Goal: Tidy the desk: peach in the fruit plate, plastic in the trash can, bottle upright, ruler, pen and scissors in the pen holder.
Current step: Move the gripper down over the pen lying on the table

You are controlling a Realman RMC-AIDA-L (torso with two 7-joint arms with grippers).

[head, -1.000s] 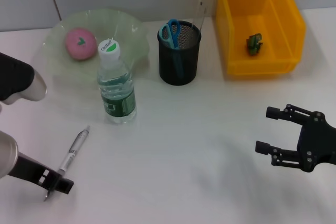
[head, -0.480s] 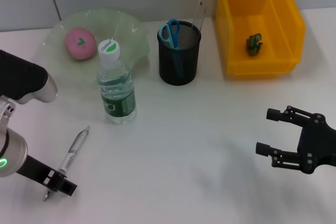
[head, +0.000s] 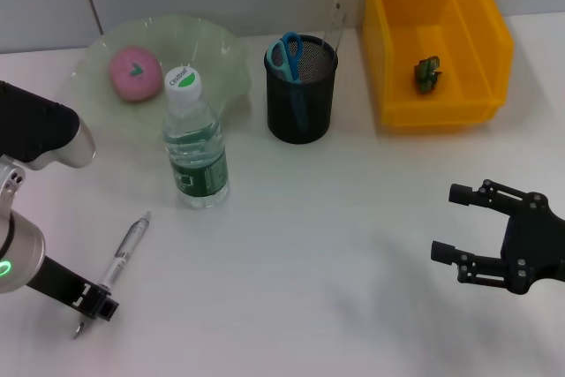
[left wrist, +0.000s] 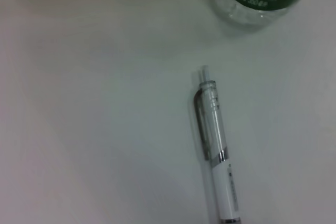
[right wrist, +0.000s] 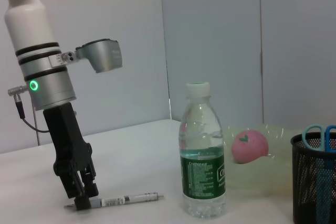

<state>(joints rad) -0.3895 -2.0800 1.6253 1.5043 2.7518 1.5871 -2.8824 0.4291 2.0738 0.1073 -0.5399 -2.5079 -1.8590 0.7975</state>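
1. Two fingers of the left gripper are sitting down at the near tip of the slim white and clear click pen, at the near left of the white desk; the right wrist view shows them closing around that end, the pen lying flat on the desk.
2. Reaching away from the gripper, the pen's clip end is pointing toward the clear plastic water bottle with a green label and white cap, which is standing upright just beyond it.
3. Sitting behind the bottle, the round pink peach is resting inside the pale green translucent fruit plate.
4. Standing to the right of the plate, the black mesh pen holder is holding the blue-handled scissors, and the clear ruler is sticking up at its far edge.
5. Lying inside the yellow plastic bin at the far right, the small green scrap of plastic is resting on its floor.
6. Hovering over the near right of the desk, well apart from everything, the black right gripper is holding its fingers spread and grasping nothing.
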